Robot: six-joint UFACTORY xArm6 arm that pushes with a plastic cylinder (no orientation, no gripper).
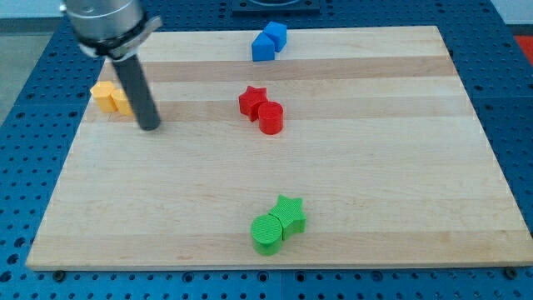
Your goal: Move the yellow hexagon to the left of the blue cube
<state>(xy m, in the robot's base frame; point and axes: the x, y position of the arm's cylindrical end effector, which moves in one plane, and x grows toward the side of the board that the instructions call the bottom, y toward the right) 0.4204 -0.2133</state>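
The yellow hexagon [122,101] sits near the board's left edge, touching an orange block [103,95] on its left; the rod partly hides it. My tip [149,127] rests on the board just to the lower right of the yellow hexagon, close to it; contact cannot be told. Two blue blocks stand at the view's top centre: a blue cube [276,34] and a second blue block [263,48] touching it at its lower left.
A red star [251,101] and a red cylinder [271,117] touch at the board's middle. A green star [291,214] and a green cylinder [268,232] touch near the bottom centre. The wooden board [400,167] lies on a blue perforated table.
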